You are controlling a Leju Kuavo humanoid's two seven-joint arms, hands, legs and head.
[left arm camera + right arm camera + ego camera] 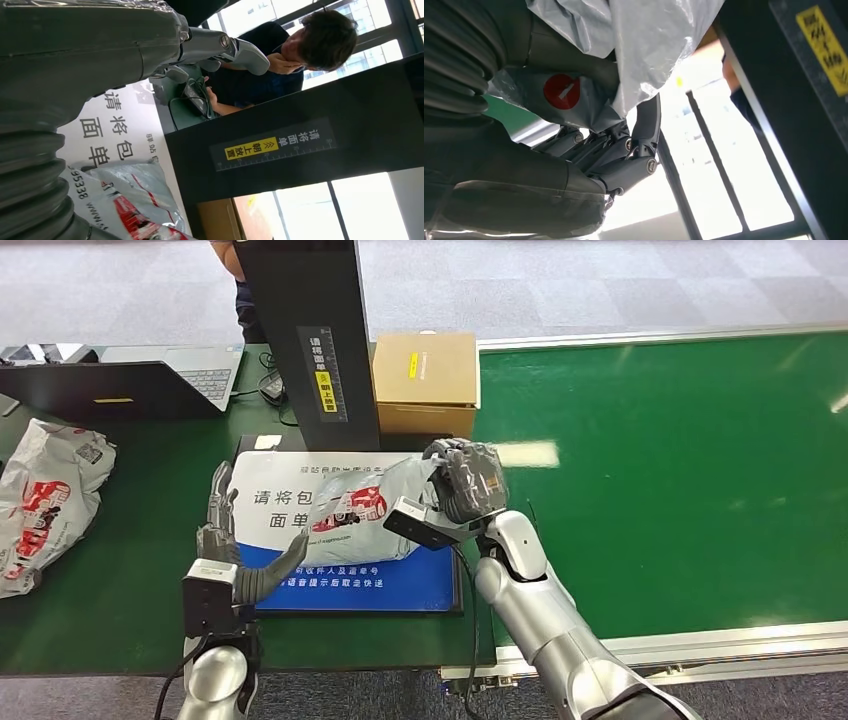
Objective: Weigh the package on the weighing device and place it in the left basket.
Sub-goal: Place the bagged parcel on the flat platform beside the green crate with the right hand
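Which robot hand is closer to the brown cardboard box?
The right hand, which grips the grey package just in front of the cardboard box. The left hand is farther away, at the package's other end.

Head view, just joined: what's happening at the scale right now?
The right hand grips one end of the grey package, which lies across the scale in front of the black post. The left hand is open at the package's other end, its thumb against or very near the bag. A second bag lies at the table's left, a cardboard box behind the scale. A person sits beyond the table.
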